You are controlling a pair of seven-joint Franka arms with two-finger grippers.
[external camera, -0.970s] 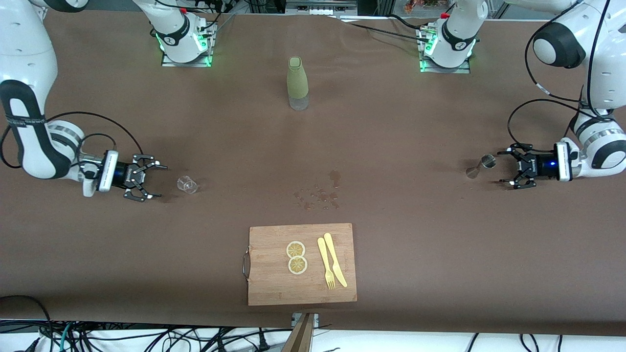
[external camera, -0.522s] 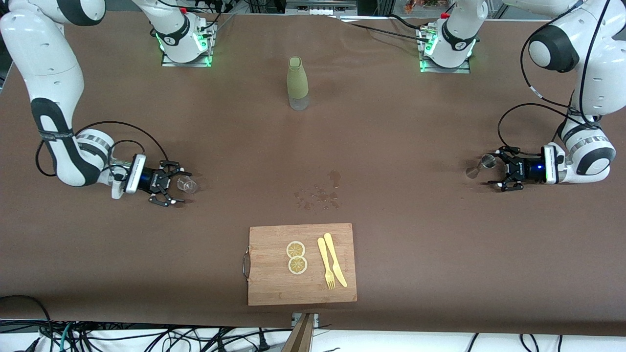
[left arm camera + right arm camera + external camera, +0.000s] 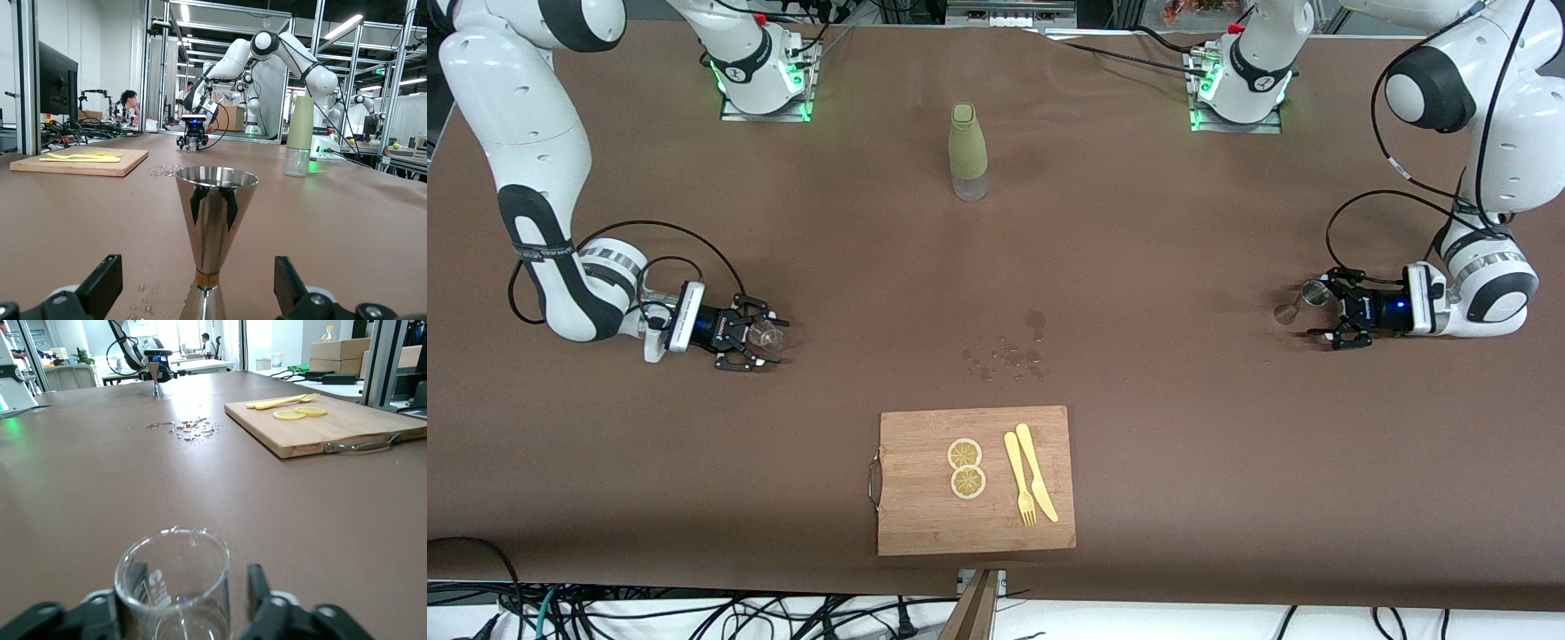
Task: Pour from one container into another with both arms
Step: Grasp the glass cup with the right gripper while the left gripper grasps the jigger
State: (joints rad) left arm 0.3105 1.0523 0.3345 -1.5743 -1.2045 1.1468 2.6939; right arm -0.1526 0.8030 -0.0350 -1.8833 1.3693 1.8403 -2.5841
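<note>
Front view: nearest the camera, a wooden cutting board (image 3: 976, 481) carries two lemon slices (image 3: 966, 468), a yellow fork (image 3: 1018, 479) and a yellow knife (image 3: 1036, 471). Farther back, water drops (image 3: 1009, 348) lie on the brown table (image 3: 1156, 427). Toward the right arm's end, the right gripper (image 3: 767, 336) sits low at the table, its fingers (image 3: 261, 593) partly closed around a small clear glass (image 3: 766, 334), one on each side; contact cannot be told. Toward the left arm's end, the left gripper (image 3: 1316, 314) sits low, jaws wide open, a steel measuring cup (image 3: 1301, 300) standing upright between them, untouched. Farthest, a green bottle (image 3: 967, 151) stands midway between the bases.
</note>
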